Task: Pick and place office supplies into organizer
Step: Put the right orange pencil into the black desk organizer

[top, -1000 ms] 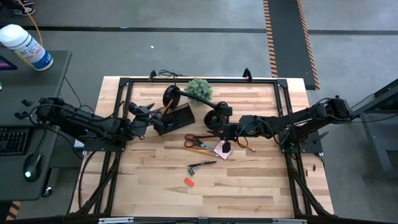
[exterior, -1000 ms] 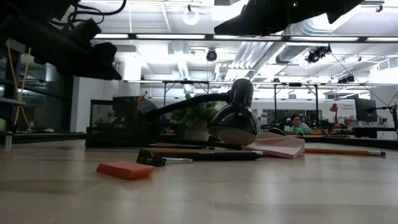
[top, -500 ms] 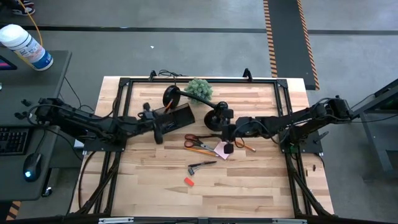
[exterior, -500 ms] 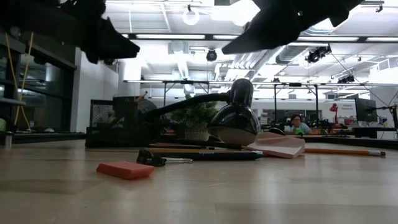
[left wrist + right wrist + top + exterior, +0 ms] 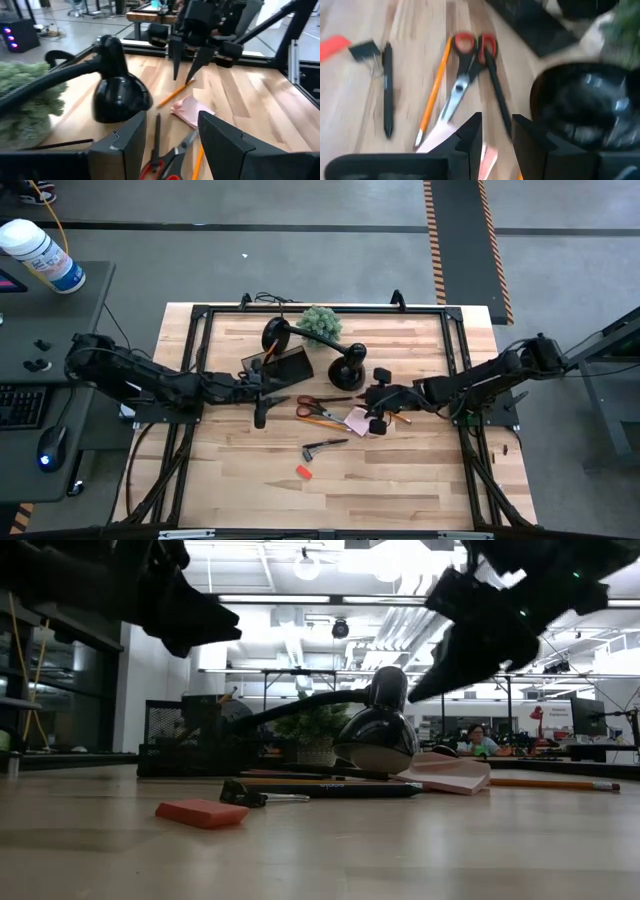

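While right tool [image 5: 377, 417] hovers open, pink pad [image 5: 357, 421] sits just beside.

The orange-handled scissors [image 5: 318, 408] lie flat and closed just left of the right gripper [image 5: 377, 420], blades pointing toward it. The pink sticky-note pad [image 5: 356, 421] lies right beside its fingertips. A black pen with a binder clip [image 5: 325, 447] and a flat orange-red eraser [image 5: 304, 471] lie nearer the table's front. The dark organizer [image 5: 285, 366] sits just beyond the left gripper [image 5: 261, 416].

Pale, matt wooden table [image 5: 400, 480]; glossy black lamp [image 5: 117, 92]; fuzzy green plant [image 5: 320, 322]; shiny metal scissors [image 5: 462, 75] blades.
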Robot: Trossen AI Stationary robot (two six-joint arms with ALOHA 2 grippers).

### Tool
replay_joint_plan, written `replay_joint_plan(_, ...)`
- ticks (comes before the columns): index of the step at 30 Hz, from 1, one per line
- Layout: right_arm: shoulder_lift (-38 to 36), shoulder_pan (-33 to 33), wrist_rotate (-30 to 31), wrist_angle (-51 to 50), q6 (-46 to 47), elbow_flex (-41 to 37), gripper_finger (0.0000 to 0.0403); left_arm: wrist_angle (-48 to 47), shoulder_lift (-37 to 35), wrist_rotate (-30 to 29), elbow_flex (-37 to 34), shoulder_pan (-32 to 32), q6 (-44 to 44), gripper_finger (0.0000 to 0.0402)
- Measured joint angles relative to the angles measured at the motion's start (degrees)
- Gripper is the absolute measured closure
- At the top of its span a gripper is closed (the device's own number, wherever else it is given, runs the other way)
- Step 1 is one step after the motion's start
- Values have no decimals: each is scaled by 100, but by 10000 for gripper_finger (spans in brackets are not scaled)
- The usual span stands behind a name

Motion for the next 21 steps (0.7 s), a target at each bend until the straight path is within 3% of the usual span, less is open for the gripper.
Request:
replay_joint_plan(5, -269, 299, 383, -724, 782, -272, 308, 477, 509, 32, 0, 2, 4, 234)
replay_joint_plan(10, -991, 804, 1053, -1590, 1661, -547, 308, 841, 814, 19, 0, 2, 4, 234)
replay_joint_plan(16, -2021, 1547, 1470, -1953, 2727, -1124, 308, 1054, 867, 8, 0, 2, 11, 234)
replay_joint_plan(21, -2368, 2119, 1780, -2082, 3563, -1613, 308, 1125, 867, 28, 0, 2, 26, 234)
